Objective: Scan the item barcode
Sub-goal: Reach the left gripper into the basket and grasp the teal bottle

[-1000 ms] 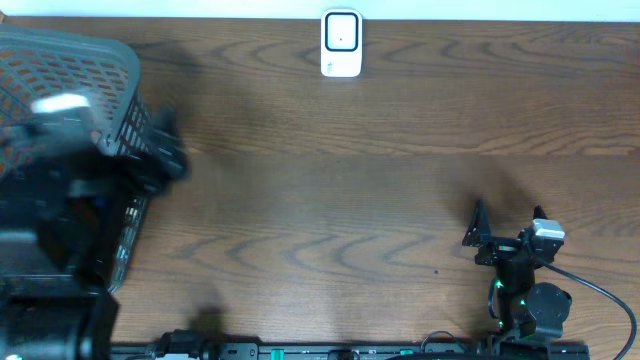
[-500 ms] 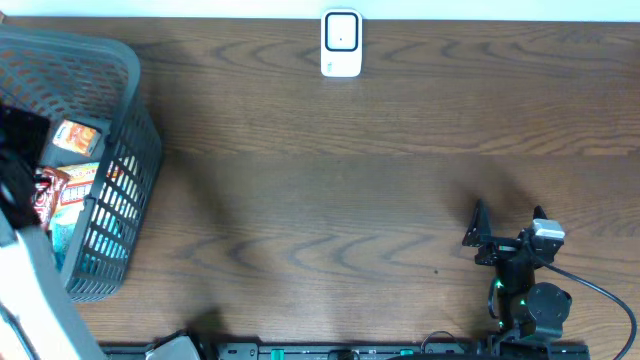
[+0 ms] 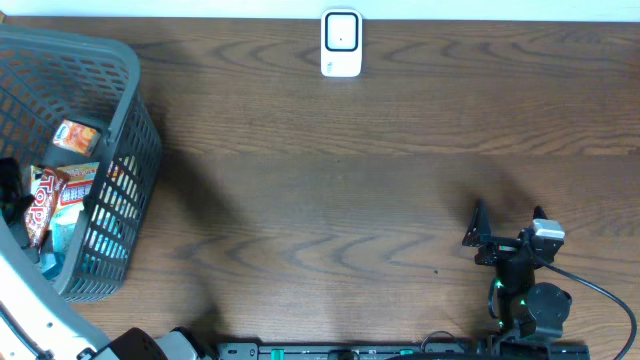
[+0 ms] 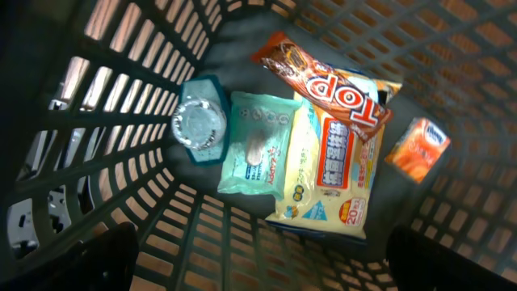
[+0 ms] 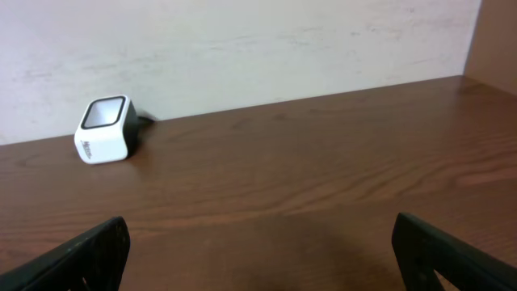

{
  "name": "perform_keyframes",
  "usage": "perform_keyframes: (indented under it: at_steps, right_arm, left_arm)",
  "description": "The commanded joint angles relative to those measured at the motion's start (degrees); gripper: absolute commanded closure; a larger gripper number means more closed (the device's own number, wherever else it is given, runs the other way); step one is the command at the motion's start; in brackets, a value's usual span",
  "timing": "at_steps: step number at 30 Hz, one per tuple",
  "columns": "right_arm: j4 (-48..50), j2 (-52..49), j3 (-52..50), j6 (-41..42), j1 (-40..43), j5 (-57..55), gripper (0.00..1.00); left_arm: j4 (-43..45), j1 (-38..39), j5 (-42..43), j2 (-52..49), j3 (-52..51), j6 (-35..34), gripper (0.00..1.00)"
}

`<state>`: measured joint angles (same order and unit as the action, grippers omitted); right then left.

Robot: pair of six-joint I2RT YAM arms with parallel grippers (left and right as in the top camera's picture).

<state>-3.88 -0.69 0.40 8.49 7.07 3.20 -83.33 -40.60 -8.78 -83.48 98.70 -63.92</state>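
Observation:
Several packaged items lie in a grey mesh basket (image 3: pixel 135 110) at the table's left. They are a red "TOP" snack bag (image 4: pixel 331 81), a yellow pack (image 4: pixel 331 170), a pale green wipes pack (image 4: pixel 254 145), a teal tub with a clear lid (image 4: pixel 199 125) and a small orange pack (image 4: pixel 418 148). My left gripper (image 4: pixel 275 259) hangs open above them inside the basket, touching nothing. No barcode shows on any item. The white scanner (image 3: pixel 341 43) stands at the table's far edge. My right gripper (image 3: pixel 508 225) rests open and empty at the near right, facing the scanner (image 5: pixel 105 129).
The basket's walls (image 4: pixel 121 121) close in around my left gripper on every side. A pale wall (image 5: pixel 242 40) runs behind the scanner. Bare brown wood (image 3: pixel 330 200) lies between basket, scanner and right arm.
My left arm has swung off the top of the basket toward the left edge of the overhead view, uncovering the items inside. The right arm has not moved.

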Motion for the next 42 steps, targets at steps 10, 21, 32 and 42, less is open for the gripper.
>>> perform_keyframes:
  at_steps: [10, 21, 32, 42]
  right_arm:
    - [-0.17, 0.26, -0.09, -0.42, 0.33, 0.15, 0.01]
    - [-0.17, 0.26, -0.09, -0.42, 0.33, 0.15, 0.01]
    - [-0.17, 0.26, -0.09, -0.42, 0.33, 0.15, 0.01]
    - [-0.17, 0.26, -0.09, -0.42, 0.33, 0.15, 0.01]
  left_arm:
    - [-0.9, -2.64, 0.52, -6.47, -2.25, -2.82, 0.02]
    - [-1.27, -5.07, 0.13, -8.2, -7.19, -4.07, 0.02]
    - [8.98, -9.62, 0.2, -8.2, -17.66, 1.7, 0.02]
    - [15.17, -9.86, 0.13, -8.26, -23.17, 2.67, 0.02]
